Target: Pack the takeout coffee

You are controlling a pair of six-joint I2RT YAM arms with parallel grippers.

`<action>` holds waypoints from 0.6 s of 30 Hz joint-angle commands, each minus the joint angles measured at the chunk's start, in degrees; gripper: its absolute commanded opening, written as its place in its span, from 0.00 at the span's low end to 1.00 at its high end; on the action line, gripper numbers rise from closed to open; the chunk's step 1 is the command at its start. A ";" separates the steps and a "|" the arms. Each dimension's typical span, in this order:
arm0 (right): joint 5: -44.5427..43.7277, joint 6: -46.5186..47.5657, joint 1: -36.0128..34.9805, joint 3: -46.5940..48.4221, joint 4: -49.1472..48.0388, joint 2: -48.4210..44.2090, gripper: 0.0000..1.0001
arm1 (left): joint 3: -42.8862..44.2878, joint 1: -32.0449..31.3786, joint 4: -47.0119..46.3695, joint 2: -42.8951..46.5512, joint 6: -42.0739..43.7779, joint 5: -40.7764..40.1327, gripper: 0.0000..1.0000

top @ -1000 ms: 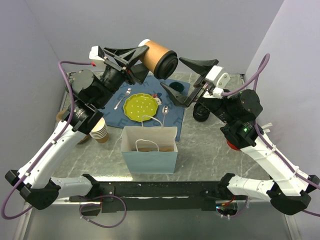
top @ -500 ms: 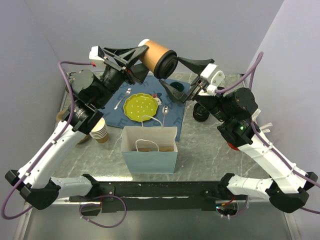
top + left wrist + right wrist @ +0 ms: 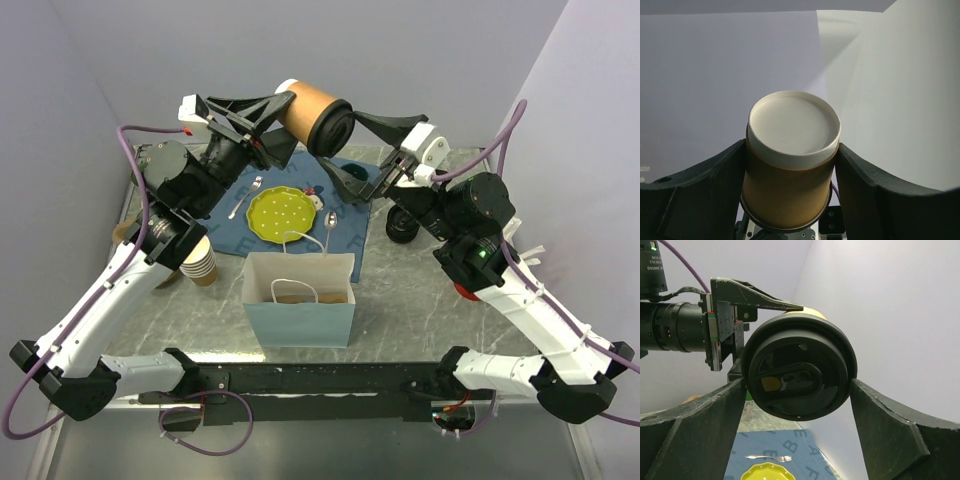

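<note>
Moved: right fingers (image 3: 385, 125) closer, spread astride the lid's rim.
Left fingers (image 3: 245, 103): pinching brown kraft-paper cup with round black plastic lid (image 3: 312, 108), sideways, high above grey marbled desk (image 3: 420, 300).
Room: open air beneath.

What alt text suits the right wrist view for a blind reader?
The takeout coffee, black lid facing the camera, hangs between the right gripper's open fingers. The left gripper grips its body, above a yellow plate.

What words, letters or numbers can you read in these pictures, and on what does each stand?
"E", "B", "A": pale capitals scattered on the blue placemat, right wrist view; the others are blurred.
White print on the left arm's housing: too small to read.
On the takeout coffee and the paper bag: none seen.
</note>
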State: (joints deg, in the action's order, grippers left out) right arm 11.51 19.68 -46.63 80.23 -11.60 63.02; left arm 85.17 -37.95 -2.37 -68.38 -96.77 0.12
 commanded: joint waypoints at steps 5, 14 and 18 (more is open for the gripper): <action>-2.10 -2.46 -0.56 3.45 -1.85 1.22 0.77 | -0.27 -0.19 -3.26 1.23 -1.40 1.73 0.58; -6.05 -4.21 -0.57 2.74 -2.21 -0.18 0.62 | -1.14 -0.19 -3.16 3.07 1.41 0.06 0.91; -10.62 -7.02 -0.39 3.27 1.74 -1.94 0.60 | -1.50 -0.19 -2.83 5.27 6.49 -3.36 0.96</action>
State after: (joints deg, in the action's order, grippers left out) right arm 6.48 15.97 -46.74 81.14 -11.03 63.68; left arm 83.35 -37.98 -2.74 -66.61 -95.15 -0.56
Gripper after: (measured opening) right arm 0.768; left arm 0.944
